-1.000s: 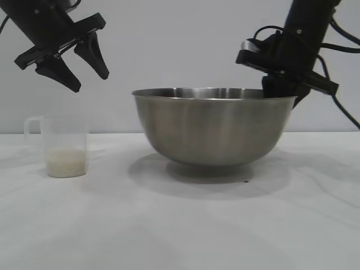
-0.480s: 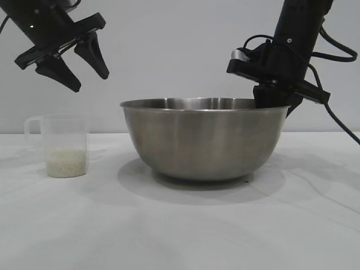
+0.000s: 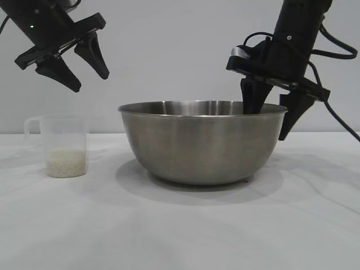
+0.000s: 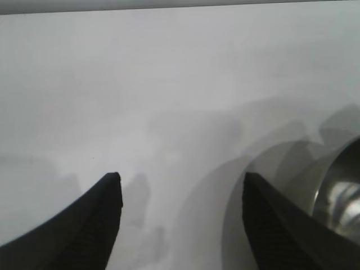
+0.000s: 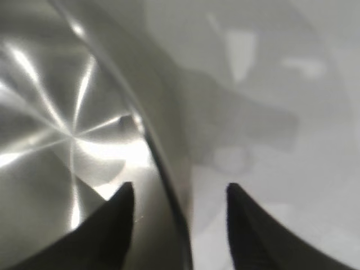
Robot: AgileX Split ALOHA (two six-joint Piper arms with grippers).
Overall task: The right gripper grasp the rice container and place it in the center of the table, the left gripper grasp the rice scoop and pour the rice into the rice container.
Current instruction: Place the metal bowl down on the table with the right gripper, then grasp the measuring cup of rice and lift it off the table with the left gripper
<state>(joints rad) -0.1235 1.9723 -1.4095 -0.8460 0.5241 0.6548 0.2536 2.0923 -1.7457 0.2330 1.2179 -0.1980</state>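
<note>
1. Here the exterior view alone shows everything at once: one steel bowl (image 3: 202,143) standing mid-surface (image 3: 180,225), one clear scoop (image 3: 61,146) well apart to its left, and two arms.
2. Only that view shows the rice (image 3: 66,161), a shallow whitish layer in the scoop's bottom; no wrist view catches the scoop.
3. The left gripper (image 3: 84,70) hangs above the scoop, clear of it, tilted down toward the bowl; its jaws stand partly open and hold nothing.
4. The left wrist view adds bare surface (image 4: 169,84) between its two fingertips (image 4: 107,214), with a sliver of the bowl (image 4: 343,197) at the edge.
5. The right gripper (image 3: 270,121) stands over the bowl's right rim, jaws spread wide, one finger inside the rim and one outside, gripping nothing.
6. The right wrist view confirms this: the rim (image 5: 152,146) runs between the two fingertips (image 5: 121,208) without touching them, and the bowl's shiny inside looks empty.
7. Count: one bowl, one scoop, two grippers.
</note>
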